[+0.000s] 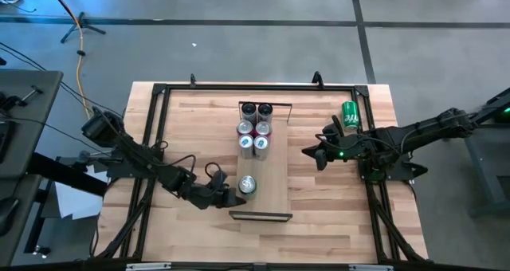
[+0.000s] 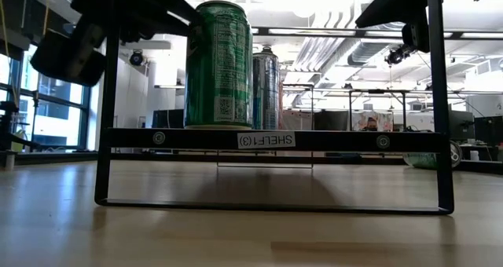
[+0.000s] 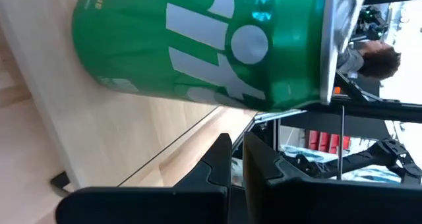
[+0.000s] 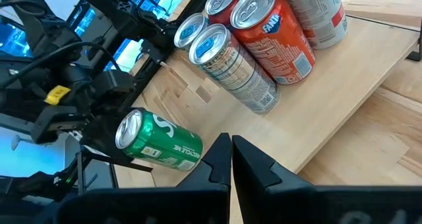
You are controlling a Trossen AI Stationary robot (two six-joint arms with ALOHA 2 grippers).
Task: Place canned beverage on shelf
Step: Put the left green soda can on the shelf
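A: Where is the green can [image 1: 247,186]?

B: It stands upright on the shelf [image 1: 275,179], at the near end of the board, close to the dark end frame [image 1: 260,216]. In the low view it sits on the board just above the label that reads SHELF.

A: Does the left gripper [image 1: 231,198] have hold of it?

B: No. Its fingers are pressed together with nothing between them. From above, the gripper sits just beside the can, at its left; whether it touches the can I cannot tell. In its own wrist view the two dark fingers [image 3: 260,165] meet with the can filling the picture close in front of them.

A: And the right gripper [image 1: 307,152]?

B: Also closed and empty. It hangs over the counter [image 1: 191,119] to the right of the shelf, pointing towards the board, clear of every can.

A: What else is on the shelf?

B: A cluster of six cans [image 1: 255,129] at the far end, well apart from the green one. The right wrist view shows an orange can [image 4: 273,33] among them.

A: Anything off the shelf?

B: A second green can [image 1: 350,116] lies on its side on the counter near the right edge, close by the right arm.
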